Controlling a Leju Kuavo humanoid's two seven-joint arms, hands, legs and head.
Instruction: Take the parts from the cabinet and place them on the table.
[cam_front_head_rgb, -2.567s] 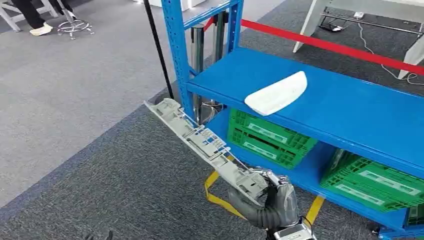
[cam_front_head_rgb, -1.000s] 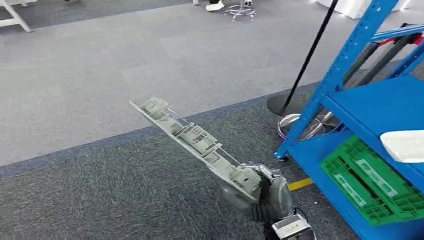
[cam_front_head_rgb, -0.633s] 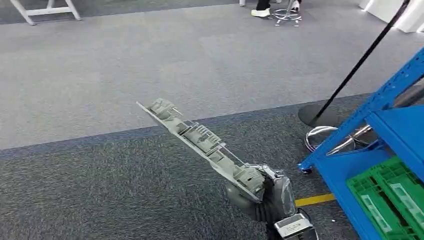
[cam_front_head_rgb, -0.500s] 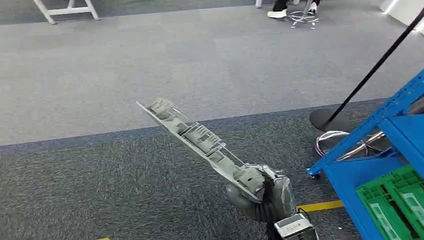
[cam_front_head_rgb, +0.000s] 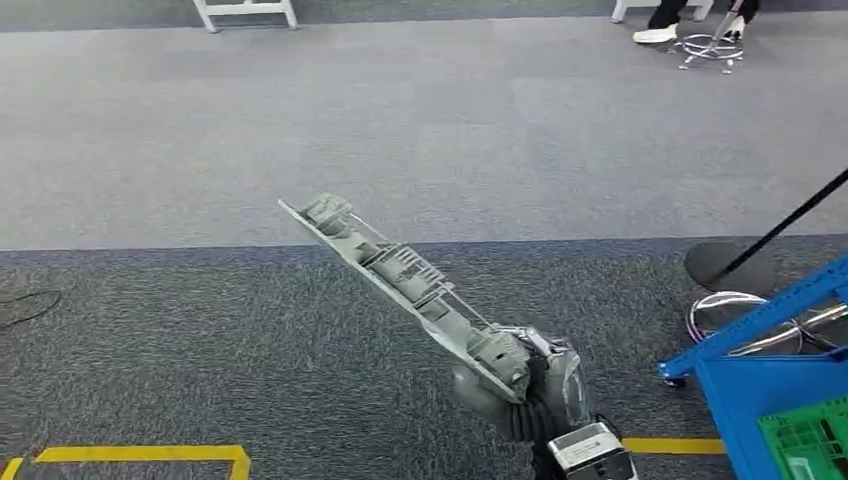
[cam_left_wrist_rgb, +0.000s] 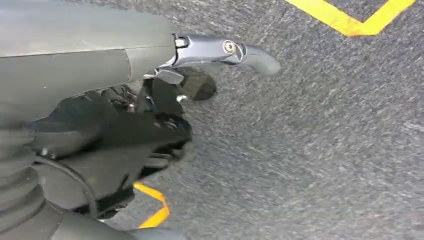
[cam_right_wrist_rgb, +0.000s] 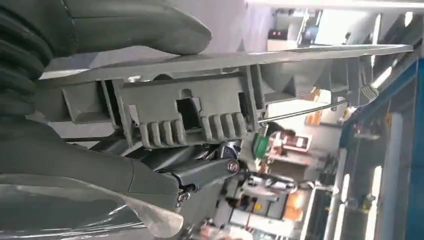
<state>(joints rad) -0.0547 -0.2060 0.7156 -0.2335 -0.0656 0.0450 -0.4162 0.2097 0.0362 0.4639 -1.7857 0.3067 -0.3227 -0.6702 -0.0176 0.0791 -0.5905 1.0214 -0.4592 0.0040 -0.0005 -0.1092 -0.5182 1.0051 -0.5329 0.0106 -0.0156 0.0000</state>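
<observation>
Underneath, fingers (cam_right_wrist_rgb: 200, 172) beneath part (cam_right_wrist_rgb: 190, 107).

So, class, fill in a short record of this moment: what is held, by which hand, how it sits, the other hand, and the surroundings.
held part: long grey plastic part
holder: right hand, gripping one end
pose: slanting up and away over the carpet
left hand: holds nothing, hangs over the floor
surroundings: blue cabinet at right, green crate inside, yellow floor tape
</observation>
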